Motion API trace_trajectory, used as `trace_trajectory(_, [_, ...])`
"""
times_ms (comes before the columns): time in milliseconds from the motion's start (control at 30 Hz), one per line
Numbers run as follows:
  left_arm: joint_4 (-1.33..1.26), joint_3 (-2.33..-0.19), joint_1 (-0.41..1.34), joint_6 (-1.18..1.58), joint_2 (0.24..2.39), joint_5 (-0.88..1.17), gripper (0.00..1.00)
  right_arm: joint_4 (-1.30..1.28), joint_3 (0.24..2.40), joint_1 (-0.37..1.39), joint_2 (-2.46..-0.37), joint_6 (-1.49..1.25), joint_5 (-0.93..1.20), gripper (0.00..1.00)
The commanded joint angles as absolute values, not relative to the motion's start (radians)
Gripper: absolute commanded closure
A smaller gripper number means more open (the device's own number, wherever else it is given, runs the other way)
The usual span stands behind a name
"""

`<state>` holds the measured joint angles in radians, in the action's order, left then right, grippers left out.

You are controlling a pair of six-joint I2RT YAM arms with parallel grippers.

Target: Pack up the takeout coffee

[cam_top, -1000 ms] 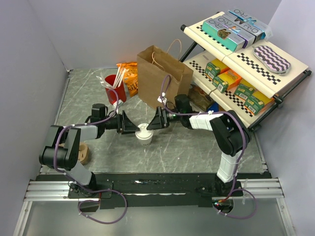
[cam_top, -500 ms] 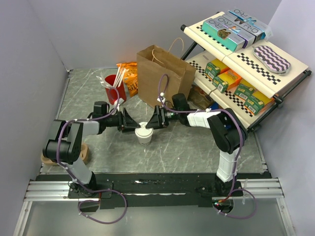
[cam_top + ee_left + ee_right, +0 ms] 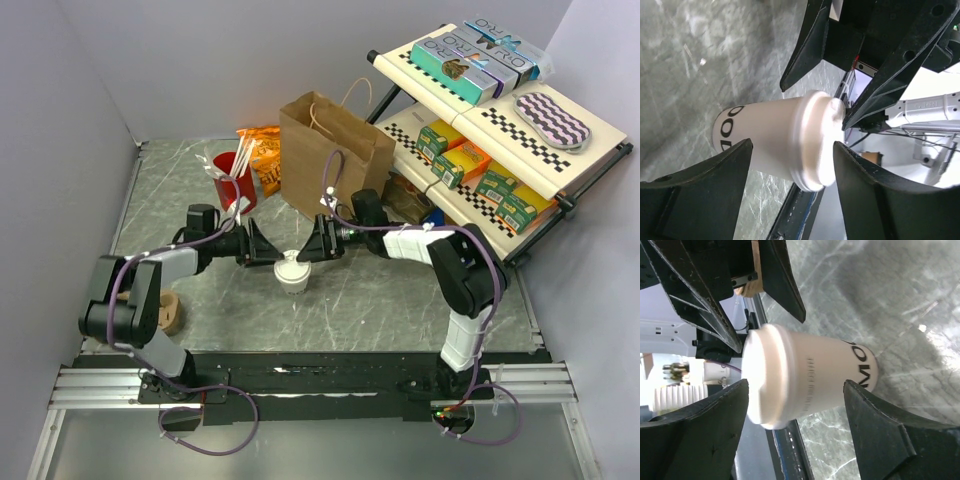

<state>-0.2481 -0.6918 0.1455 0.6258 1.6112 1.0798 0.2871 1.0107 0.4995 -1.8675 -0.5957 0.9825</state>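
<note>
The takeout coffee (image 3: 293, 270) stands upright on the grey surface (image 3: 380, 300) with its domed lid on, near the middle of the scene and nearer than the brown paper bag (image 3: 330, 155), which stands open at the top. The left hand (image 3: 792, 147) comes at it from the left and the right hand (image 3: 796, 385) from the right, so the cup sits between them. Both hands are spread wide and grip nothing. Each wrist view shows the cup lying across the gap, base toward one finger and lid toward the other, which suggests the hands are rolled onto their sides. I cannot tell whether any finger touches the cup.

The cup looks light and thin-walled, so it probably dents under a hard squeeze. The lid is only pressed on and could pop off if the rim is pinched. If there is drink inside, tilting risks a spill. The smooth paper wall may slip a little, but the cup widens upward. The best hold is likely on the body just below the lid rim, squeezed gently and kept upright on the way to the bag.
</note>
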Motion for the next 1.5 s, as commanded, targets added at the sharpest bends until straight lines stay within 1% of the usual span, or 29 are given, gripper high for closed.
trace_trajectory(0, [-0.160,-0.741,0.147,0.508,1.505,1.036,0.28,0.253,1.035,0.500,-1.758,-0.517,0.989,0.15])
trace_trajectory(33, [-0.090,-0.753,0.147,0.456,1.499,1.026,0.28,0.232,1.052,0.499,-1.752,-0.485,0.986,0.14])
trace_trajectory(200, [0.052,-0.807,0.147,0.335,1.467,0.996,0.27,0.111,1.097,0.497,-1.706,-0.384,0.957,0.08])
trace_trajectory(267, [0.135,-0.833,0.147,0.283,1.441,0.976,0.26,0.034,1.109,0.500,-1.678,-0.296,0.947,0.07])
trace_trajectory(300, [0.171,-0.847,0.147,0.212,1.416,0.959,0.21,0.005,1.126,0.500,-1.668,-0.254,0.925,0.06])
trace_trajectory(333, [0.217,-0.879,0.147,0.175,1.404,0.919,0.22,-0.041,1.130,0.500,-1.661,-0.171,0.914,0.05])
trace_trajectory(367, [0.294,-0.894,0.147,0.132,1.394,0.905,0.21,-0.093,1.135,0.502,-1.649,-0.132,0.910,0.05])
trace_trajectory(467, [0.414,-0.933,0.147,-0.027,1.352,0.864,0.21,-0.184,1.149,0.502,-1.632,0.026,0.876,0.05])
trace_trajectory(500, [0.431,-0.936,0.147,-0.093,1.333,0.858,0.05,-0.198,1.150,0.506,-1.631,0.059,0.868,0.04])
trace_trajectory(533, [0.442,-0.928,0.147,-0.124,1.322,0.853,0.00,-0.213,1.152,0.506,-1.629,0.134,0.856,0.04])
trace_trajectory(600, [0.448,-0.904,0.147,-0.213,1.281,0.845,0.01,-0.267,1.155,0.518,-1.620,0.223,0.844,0.04])
trace_trajectory(633, [0.443,-0.870,0.147,-0.250,1.266,0.845,0.01,-0.285,1.154,0.523,-1.617,0.321,0.838,0.04])
trace_trajectory(800, [0.378,-0.741,0.152,-0.495,1.186,0.870,0.01,-0.357,1.123,0.558,-1.595,0.631,0.785,0.03])
trace_trajectory(900, [0.318,-0.698,0.178,-0.535,1.198,0.861,0.00,-0.370,1.120,0.586,-1.611,0.724,0.758,0.02])
trace_trajectory(1133, [0.265,-0.744,0.258,-0.506,1.270,0.862,0.00,-0.370,1.173,0.646,-1.687,0.750,0.773,0.00])
trace_trajectory(1267, [0.340,-0.781,0.261,-0.465,1.253,0.822,0.01,-0.350,1.193,0.669,-1.729,0.707,0.788,0.00])
trace_trajectory(1367, [0.448,-0.799,0.203,-0.457,1.186,0.834,0.01,-0.311,1.207,0.686,-1.764,0.660,0.793,0.00])
trace_trajectory(1400, [0.466,-0.801,0.160,-0.446,1.160,0.836,0.01,-0.298,1.210,0.689,-1.779,0.646,0.790,0.00])
trace_trajectory(1467, [0.521,-0.810,0.123,-0.426,1.077,0.831,0.01,-0.278,1.229,0.696,-1.798,0.617,0.795,0.00])
